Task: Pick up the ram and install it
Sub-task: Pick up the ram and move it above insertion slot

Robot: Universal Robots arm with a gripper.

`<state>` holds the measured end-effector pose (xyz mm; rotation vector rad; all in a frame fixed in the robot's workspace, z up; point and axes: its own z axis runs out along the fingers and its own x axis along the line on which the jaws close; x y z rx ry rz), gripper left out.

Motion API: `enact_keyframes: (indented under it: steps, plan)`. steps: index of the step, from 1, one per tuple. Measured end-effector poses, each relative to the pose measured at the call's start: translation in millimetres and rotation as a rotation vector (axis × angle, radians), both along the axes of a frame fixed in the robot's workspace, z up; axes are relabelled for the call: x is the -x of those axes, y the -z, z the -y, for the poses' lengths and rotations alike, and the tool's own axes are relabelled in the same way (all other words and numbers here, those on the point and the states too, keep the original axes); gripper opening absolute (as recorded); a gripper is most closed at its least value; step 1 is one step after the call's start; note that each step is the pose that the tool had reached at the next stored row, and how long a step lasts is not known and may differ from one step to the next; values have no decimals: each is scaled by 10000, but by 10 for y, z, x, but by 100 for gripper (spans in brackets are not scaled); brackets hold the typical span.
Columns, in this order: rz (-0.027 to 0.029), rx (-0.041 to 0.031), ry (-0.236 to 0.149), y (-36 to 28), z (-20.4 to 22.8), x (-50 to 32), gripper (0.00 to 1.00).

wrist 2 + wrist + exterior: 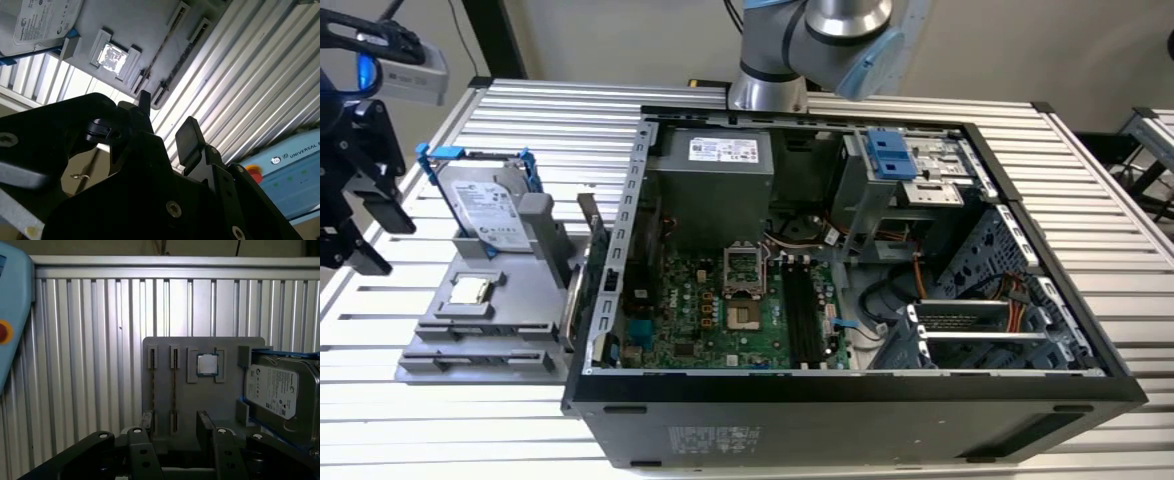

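**Open gripper [175, 416] facing the ram [174, 390] in its holder, nothing held.**
In the first wrist view the ram stands on edge in a narrow slot of the gray holder plate [225, 400]. The processor chip [207, 364] is just beside it and the hard drive [280, 395] is further along. The fingers are spread wide and seem apart from the plate. In my judgement, a good pick needs the fingers square to the thin board, closing on its flat sides near the middle. Then a straight pull along the slot, with no tilt, should keep it from jamming. The open computer case [854, 395] stands right beside the plate.
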<state>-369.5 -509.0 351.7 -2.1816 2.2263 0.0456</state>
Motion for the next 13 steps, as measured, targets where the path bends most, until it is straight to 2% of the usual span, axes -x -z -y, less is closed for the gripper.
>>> enact_keyframes:
  steps: [13]
  plan:
    - [-1,1,1,107,-1,0,100]
